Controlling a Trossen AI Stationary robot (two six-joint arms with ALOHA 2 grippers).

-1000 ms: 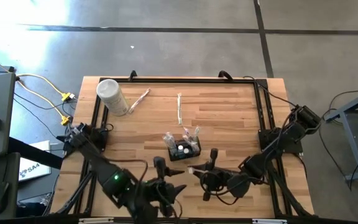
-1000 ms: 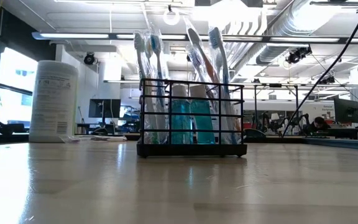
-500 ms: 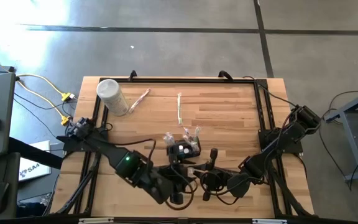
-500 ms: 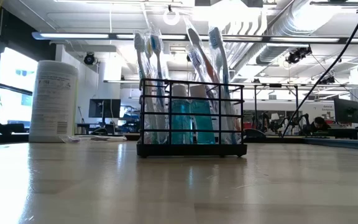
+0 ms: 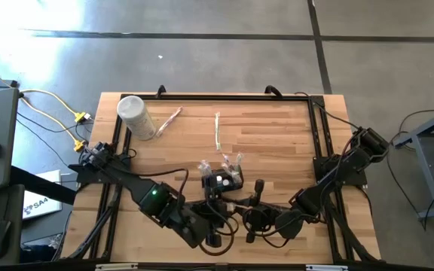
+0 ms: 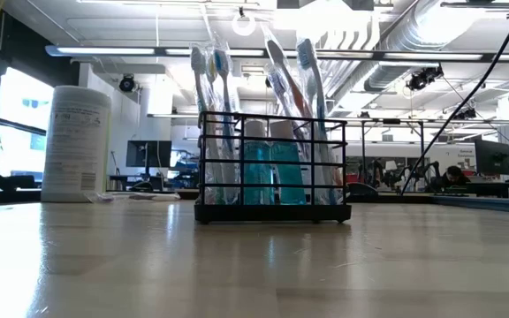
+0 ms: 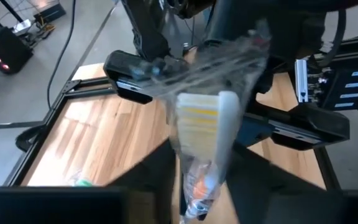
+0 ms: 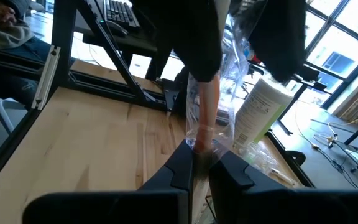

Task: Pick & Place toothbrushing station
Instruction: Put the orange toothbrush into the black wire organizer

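The black holder (image 5: 224, 181) is placed mid-surface, just beyond both grippers near the front edge. A wrapped toothbrush (image 8: 207, 115) is pinched in the closed jaws of the right gripper (image 8: 196, 163). The left gripper (image 5: 218, 213) is partly open.

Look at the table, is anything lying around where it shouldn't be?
Yes. Two wrapped toothbrushes lie flat on the far part of the table, outside the black holder. The others stand upright in the holder.
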